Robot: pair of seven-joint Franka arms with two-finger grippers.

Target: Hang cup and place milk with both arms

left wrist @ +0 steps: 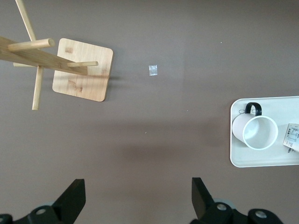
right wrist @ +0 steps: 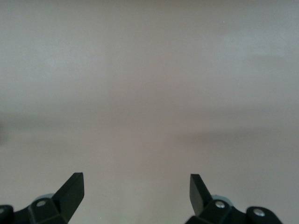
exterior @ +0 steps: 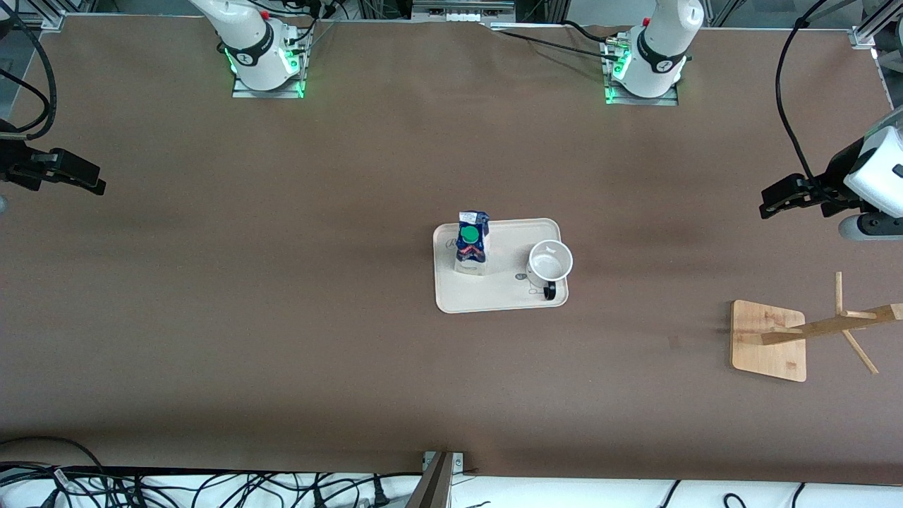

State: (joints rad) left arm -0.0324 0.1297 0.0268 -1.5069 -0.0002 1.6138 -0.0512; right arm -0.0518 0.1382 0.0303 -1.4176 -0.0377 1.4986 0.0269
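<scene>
On a cream tray (exterior: 508,300) in the middle of the table, the milk (exterior: 471,244) stands upright on the part toward the right arm's end. The white cup (exterior: 549,262) stands mouth up beside it toward the left arm's end, its black handle pointing to the front camera. My left gripper (exterior: 767,203) hangs open and empty over bare table at the left arm's end. In the left wrist view the left gripper (left wrist: 138,193) is well apart from the cup (left wrist: 256,131), the tray (left wrist: 243,160) and a corner of the milk (left wrist: 293,136). My right gripper (exterior: 97,185) waits open at the right arm's end, where the right gripper (right wrist: 136,189) has only table beneath it.
A wooden cup rack (exterior: 769,340) with a square base and slanting pegs stands toward the left arm's end, nearer the front camera than the tray. The left wrist view shows the rack (left wrist: 82,70) too, and a small scrap (left wrist: 153,69) lying on the brown tabletop beside it.
</scene>
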